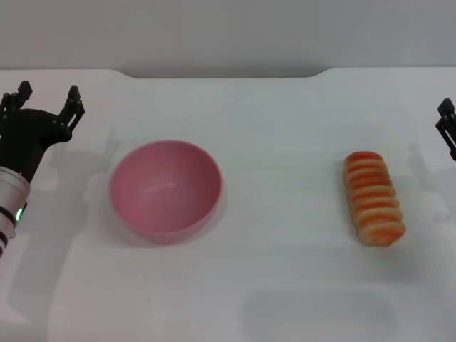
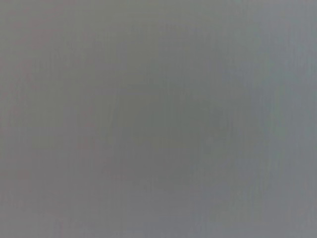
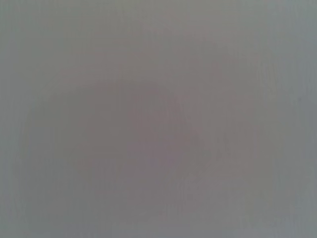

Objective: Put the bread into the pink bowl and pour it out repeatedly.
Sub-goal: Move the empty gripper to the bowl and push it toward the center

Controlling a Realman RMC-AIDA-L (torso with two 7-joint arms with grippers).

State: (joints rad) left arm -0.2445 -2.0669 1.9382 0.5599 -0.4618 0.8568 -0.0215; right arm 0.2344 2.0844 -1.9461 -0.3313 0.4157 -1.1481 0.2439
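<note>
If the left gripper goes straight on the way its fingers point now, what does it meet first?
Probably nothing: the left gripper, open, points toward the far table edge. The pink bowl sits off that line. Depth is unclear.

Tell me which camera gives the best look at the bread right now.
The head view. It shows the whole bread lying striped side up on the white table, apart from the empty pink bowl and from both pincers, left and right. Neither wrist view shows the bread; both show only a featureless grey field.
</note>
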